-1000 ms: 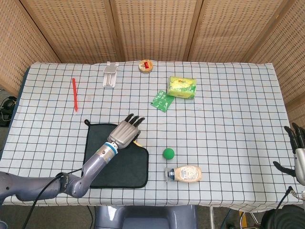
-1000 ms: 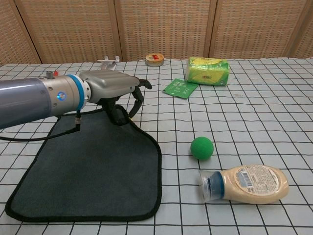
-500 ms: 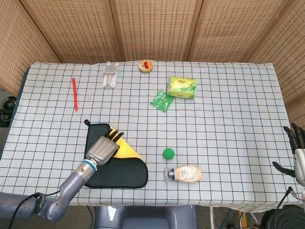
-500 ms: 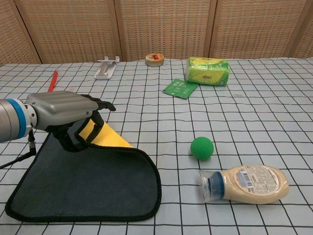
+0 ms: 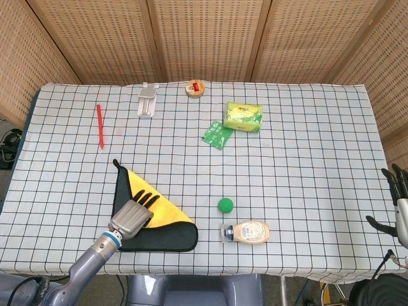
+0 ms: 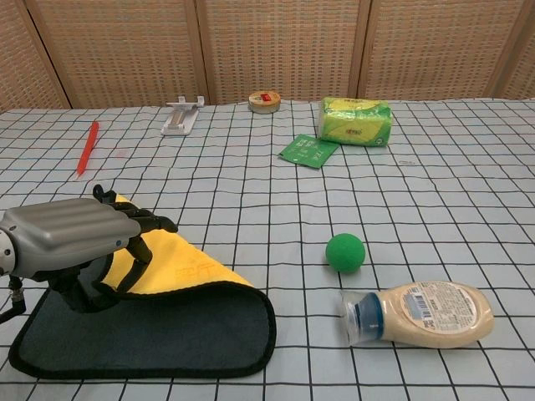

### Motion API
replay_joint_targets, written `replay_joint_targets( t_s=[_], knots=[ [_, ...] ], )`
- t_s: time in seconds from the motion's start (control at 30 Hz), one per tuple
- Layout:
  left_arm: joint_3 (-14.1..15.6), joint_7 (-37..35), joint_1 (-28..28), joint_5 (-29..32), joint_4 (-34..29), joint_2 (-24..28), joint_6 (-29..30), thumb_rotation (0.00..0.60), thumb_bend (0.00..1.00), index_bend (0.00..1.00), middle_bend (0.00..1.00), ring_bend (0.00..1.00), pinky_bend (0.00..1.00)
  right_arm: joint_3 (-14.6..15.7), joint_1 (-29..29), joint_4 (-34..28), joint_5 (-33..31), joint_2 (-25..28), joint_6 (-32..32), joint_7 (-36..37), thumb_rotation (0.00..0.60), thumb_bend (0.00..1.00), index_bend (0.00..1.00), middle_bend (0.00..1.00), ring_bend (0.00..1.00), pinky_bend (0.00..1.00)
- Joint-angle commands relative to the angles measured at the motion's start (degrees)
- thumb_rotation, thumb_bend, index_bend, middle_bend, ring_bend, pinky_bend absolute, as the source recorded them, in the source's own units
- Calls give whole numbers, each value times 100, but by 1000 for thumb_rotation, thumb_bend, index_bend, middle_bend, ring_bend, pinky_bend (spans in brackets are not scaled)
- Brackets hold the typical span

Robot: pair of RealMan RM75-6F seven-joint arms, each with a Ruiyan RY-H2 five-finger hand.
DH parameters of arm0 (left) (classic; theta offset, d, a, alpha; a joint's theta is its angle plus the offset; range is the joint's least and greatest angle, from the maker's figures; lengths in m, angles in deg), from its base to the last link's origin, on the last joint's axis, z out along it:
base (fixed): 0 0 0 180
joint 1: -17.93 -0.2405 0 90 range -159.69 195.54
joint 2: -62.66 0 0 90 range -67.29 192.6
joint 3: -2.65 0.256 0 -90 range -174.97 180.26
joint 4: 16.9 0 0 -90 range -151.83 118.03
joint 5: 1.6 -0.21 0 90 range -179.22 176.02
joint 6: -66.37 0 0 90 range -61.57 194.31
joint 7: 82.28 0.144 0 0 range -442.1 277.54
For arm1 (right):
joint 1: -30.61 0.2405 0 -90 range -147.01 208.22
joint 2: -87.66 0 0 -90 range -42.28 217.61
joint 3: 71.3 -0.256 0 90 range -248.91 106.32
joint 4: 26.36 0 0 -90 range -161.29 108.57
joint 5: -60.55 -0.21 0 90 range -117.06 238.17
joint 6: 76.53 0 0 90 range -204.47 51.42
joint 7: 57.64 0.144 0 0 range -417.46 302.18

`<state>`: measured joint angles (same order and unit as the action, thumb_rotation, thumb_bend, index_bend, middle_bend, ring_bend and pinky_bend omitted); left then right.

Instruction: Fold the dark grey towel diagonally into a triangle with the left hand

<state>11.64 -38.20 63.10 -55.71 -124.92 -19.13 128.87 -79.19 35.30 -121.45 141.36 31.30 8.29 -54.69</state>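
The dark grey towel (image 5: 167,236) (image 6: 167,334) lies at the table's front left, its far right corner folded over so the yellow underside (image 5: 159,211) (image 6: 180,267) shows as a triangle. My left hand (image 5: 132,217) (image 6: 75,238) grips that folded corner, fingers curled round the edge, low over the towel's near left part. My right hand (image 5: 396,197) hangs off the table's right edge, fingers spread, holding nothing; the chest view does not show it.
A green ball (image 5: 225,204) (image 6: 345,252) and a lying mayonnaise bottle (image 5: 248,232) (image 6: 422,314) sit right of the towel. Further back are a red pen (image 5: 99,125), a white clip (image 5: 148,99), a tape roll (image 5: 196,88), a green sachet (image 5: 217,135) and a tissue pack (image 5: 243,116).
My left hand has pulled the towel's far right corner back toward the near left, turning more of the yellow underside up. The right hand has stayed put.
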Motion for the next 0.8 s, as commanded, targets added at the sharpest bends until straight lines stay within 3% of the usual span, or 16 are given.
replay_joint_targets(
  t_s=[0.03,0.8],
  knots=[
    [86,27,-89,-113,-52,49,75,600,465,609,0,0,0,2,-2,-5,9,7,4,14,600,0,104,0,0,0],
    [758,322,-493,-1249,37,462,-26,600,469,606,0,0,0,26,-29,-71,83,51,61,47,600,0,104,0,0,0]
  ],
)
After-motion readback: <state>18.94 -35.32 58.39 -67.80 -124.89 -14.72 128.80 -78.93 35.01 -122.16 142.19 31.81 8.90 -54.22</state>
